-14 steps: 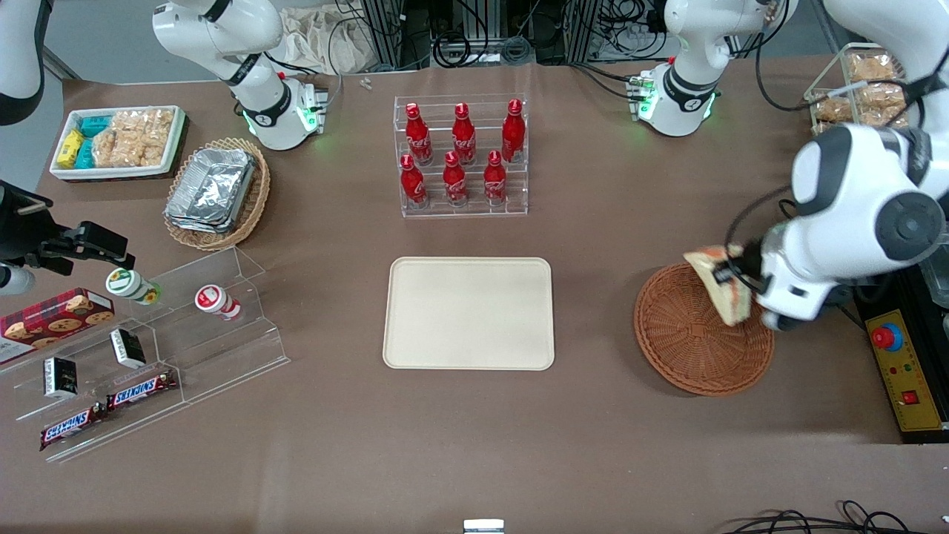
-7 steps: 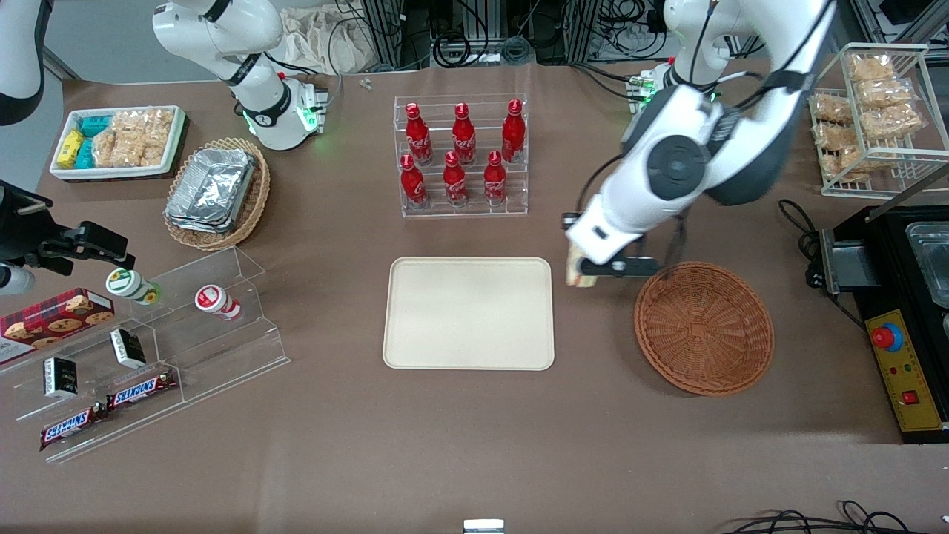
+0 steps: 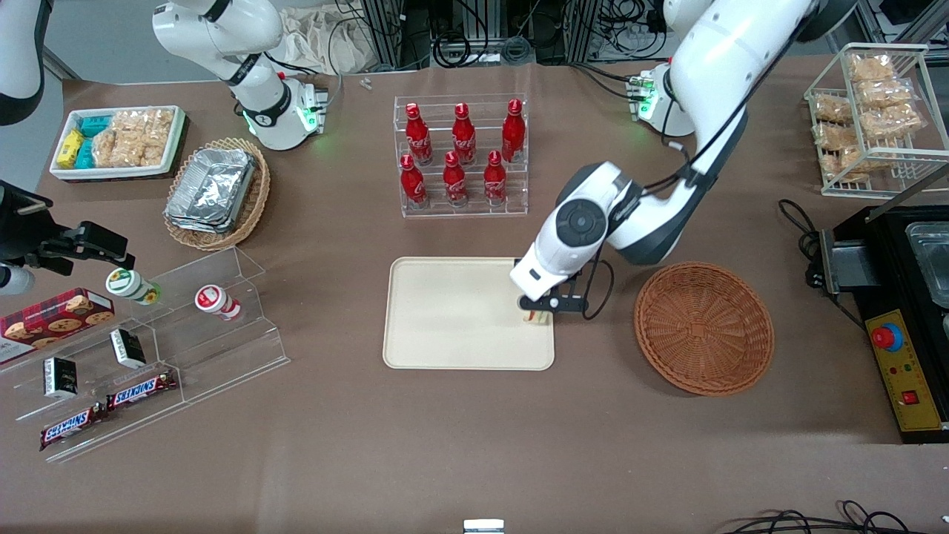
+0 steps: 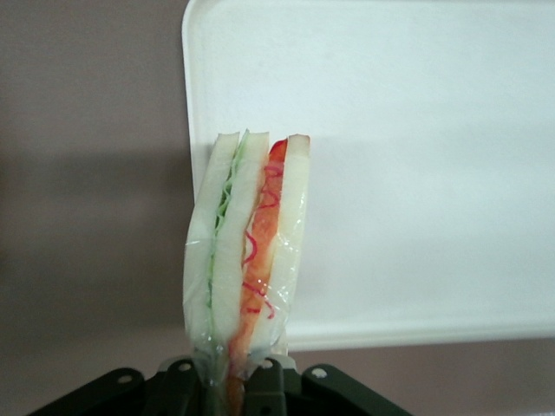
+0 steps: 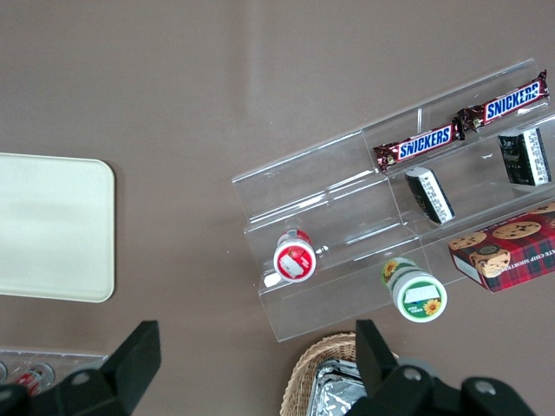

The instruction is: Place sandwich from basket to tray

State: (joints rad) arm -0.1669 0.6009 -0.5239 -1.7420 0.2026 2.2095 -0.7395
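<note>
Over the last second the left arm has carried the sandwich point(image 3: 537, 317) out of the basket point(image 3: 703, 327). One second ago the gripper point(image 3: 540, 311) held it above the basket, at the right of the front view. Half a second ago it was between the basket and the tray point(image 3: 468, 313). It now hangs over the tray's right edge, near frame centre, jaws clamped on the sandwich point(image 4: 249, 260).

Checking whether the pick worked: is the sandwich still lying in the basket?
No, the basket is empty and the gripper holds the sandwich over the tray.
</note>
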